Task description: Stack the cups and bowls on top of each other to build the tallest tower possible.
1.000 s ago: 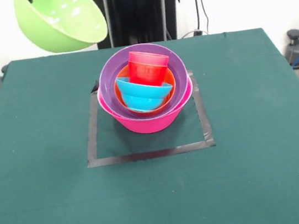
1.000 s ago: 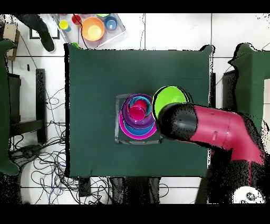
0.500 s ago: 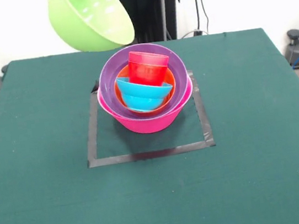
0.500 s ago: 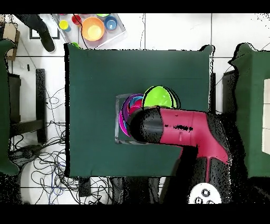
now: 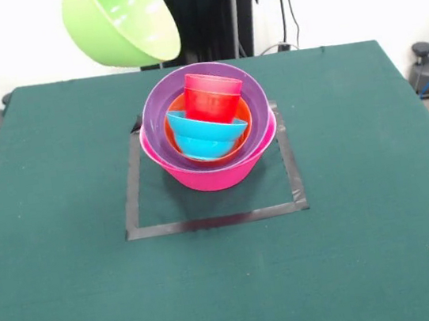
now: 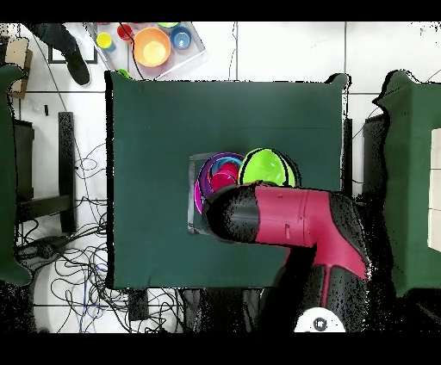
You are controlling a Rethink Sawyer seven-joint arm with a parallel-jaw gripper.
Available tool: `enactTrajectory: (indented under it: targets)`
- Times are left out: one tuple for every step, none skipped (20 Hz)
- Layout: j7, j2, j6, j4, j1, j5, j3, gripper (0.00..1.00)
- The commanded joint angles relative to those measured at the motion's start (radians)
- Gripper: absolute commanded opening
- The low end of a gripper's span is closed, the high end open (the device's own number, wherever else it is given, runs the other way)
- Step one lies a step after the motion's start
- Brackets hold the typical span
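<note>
The tower stands in the taped square: a large pink bowl (image 5: 216,174) holds a purple bowl (image 5: 156,109), an orange bowl (image 5: 245,113), a blue bowl (image 5: 204,140) and a red cup (image 5: 212,97) on top. It also shows in the overhead view (image 6: 215,176), partly under the arm (image 6: 284,219). A large lime green bowl (image 5: 119,22) hangs tilted in the air, above and behind the tower's left side. In the overhead view it (image 6: 265,166) sits just right of the tower. The gripper holding it is hidden past the top edge and under the arm.
A grey tape square (image 5: 215,221) marks the middle of the green table (image 5: 73,292). Off the table's far left corner in the overhead view, a tray (image 6: 196,52) holds an orange bowl (image 6: 152,46), a small blue bowl (image 6: 181,38) and other small pieces.
The lime green bowl travelled in the air from beside the tower to close by it. The arm swung over part of the tower in the overhead view. The tower has not moved.
</note>
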Motion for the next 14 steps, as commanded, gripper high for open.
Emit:
enactTrajectory:
  targets:
    - [0.075, 0.029, -0.044, -0.003, 0.021, -0.128, -0.053, 0.0]
    - [0.073, 0.028, -0.042, -0.006, 0.022, -0.13, -0.058, 0.0]
    - [0.075, 0.027, -0.034, -0.017, 0.032, -0.141, -0.068, 0.0]
    - [0.103, 0.033, -0.033, -0.02, 0.051, -0.155, -0.088, 0.0]
    - [0.148, 0.05, -0.033, -0.02, 0.074, -0.165, -0.109, 0.0]
    - [0.175, 0.058, -0.045, -0.009, 0.085, -0.167, -0.121, 0.0]
    - [0.21, 0.08, -0.064, -0.005, 0.098, -0.171, -0.131, 0.0]
    - [0.223, 0.09, -0.073, -0.004, 0.103, -0.169, -0.138, 0.0]
    - [0.257, 0.113, -0.077, -0.006, 0.119, -0.167, -0.15, 0.0]
    - [0.286, 0.133, -0.078, -0.013, 0.135, -0.165, -0.162, 0.0]
    - [0.316, 0.154, -0.078, -0.019, 0.151, -0.163, -0.175, 0.0]
    - [0.335, 0.169, -0.077, -0.025, 0.163, -0.159, -0.185, 0.0]
    - [0.377, 0.194, -0.073, -0.035, 0.19, -0.162, -0.206, 0.0]
    - [0.395, 0.208, -0.073, -0.04, 0.204, -0.159, -0.219, 0.0]
